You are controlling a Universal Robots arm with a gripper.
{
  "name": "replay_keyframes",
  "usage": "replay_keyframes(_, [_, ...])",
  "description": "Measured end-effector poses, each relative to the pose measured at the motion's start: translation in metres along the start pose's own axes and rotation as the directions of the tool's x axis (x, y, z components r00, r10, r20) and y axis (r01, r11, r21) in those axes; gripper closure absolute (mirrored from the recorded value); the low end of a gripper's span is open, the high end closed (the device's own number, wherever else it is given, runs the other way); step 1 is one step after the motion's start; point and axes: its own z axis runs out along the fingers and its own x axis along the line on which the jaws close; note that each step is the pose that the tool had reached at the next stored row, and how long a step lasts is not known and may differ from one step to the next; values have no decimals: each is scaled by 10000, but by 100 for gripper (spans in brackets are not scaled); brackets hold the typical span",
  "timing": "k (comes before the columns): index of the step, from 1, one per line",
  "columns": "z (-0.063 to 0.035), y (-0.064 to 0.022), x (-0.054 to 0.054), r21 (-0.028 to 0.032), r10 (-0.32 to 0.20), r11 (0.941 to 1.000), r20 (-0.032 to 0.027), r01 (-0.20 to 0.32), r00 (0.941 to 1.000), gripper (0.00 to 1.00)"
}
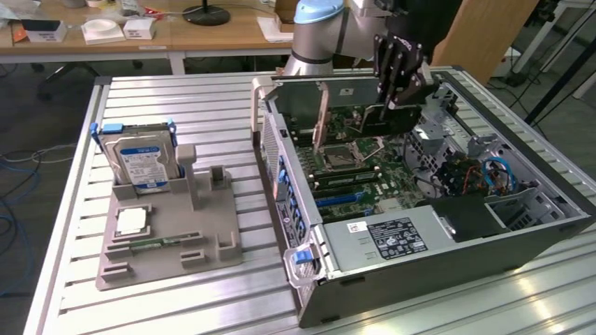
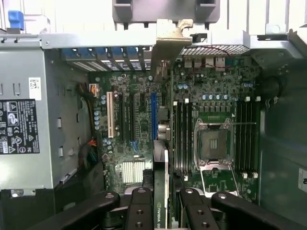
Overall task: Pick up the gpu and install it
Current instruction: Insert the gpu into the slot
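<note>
The arm reaches in from the far side of the slatted metal surface [image 1: 186, 91], and its black claw [image 1: 398, 94] is clamped on the gpu [image 1: 373, 118]. The card is held upright over the far end of the open computer case [image 1: 447, 258], which lies on its side with the motherboard [image 1: 359, 174] facing up. The top of the card stands at about the height of the case rim, with its metal end bracket toward the exterior view's left.

In the wrist view the claw [image 2: 166, 201] shows a black finger on either side of the gpu [image 2: 162, 167]. The card appears edge-on there, a thin green and black strip, and its silver bracket reaches as far as the back wall of the case. The long blue slot [image 2: 153, 115] on the board lies bare, almost in line with the card. The processor socket [image 2: 213, 143] sits off to one side, between rows of memory slots.

The grey power supply [image 1: 391, 237] with its black label fills the near end of the case. On the exterior view's left, well apart from the case, a grey holder [image 1: 167, 251] rests on the surface. A hard drive [image 1: 139, 164] with a blue-white label stands in it, and a narrow green memory stick [image 1: 153, 243] lies flat.
</note>
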Motion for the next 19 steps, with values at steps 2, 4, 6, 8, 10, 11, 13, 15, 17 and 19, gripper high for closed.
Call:
replay_keyframes(2, [36,7,-11,0,4,10000,-1,-4,10000,74])
replay_keyframes(4, [72,18,-18,-1,3,10000,-2,-3,10000,74])
replay_keyframes(6, [104,34,-18,-37,3,10000,-2,-3,10000,74])
replay_keyframes(8, [130,37,-18,-104,3,9999,-7,-3,10000,74])
replay_keyframes(10, [167,39,-18,-104,4,9999,-7,-4,10000,74])
replay_keyframes(11, [185,39,-18,-104,4,9999,-7,-4,10000,74])
replay_keyframes(13, [222,40,-17,-105,4,9999,-7,-4,10000,74])
replay_keyframes(15, [259,40,-17,-105,4,9999,-5,-4,10000,74])
replay_keyframes(17, [294,38,35,-106,1,9999,-9,-1,10000,74])
replay_keyframes(19, [332,38,66,-104,3,9999,-4,-3,10000,74])
